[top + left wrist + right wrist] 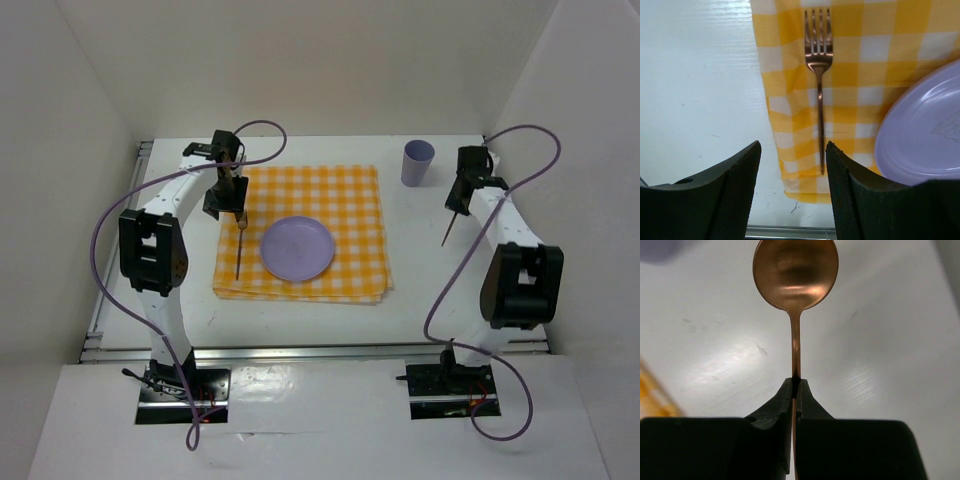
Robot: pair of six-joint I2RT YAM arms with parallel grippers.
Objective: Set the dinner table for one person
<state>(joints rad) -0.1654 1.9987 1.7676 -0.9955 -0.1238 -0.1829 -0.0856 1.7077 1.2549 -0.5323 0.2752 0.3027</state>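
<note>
Here, fork tines pointing far, spoon gripped.

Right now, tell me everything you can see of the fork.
The fork looks like polished copper-toned metal, with four tines, a narrow neck and a slim straight handle. It lies flat on the yellow-and-white checked cloth, near the cloth's left edge, tines toward the far side. The purple plate sits to its right, apart from it. The left gripper hovers above the fork, fingers open, touching nothing.
</note>
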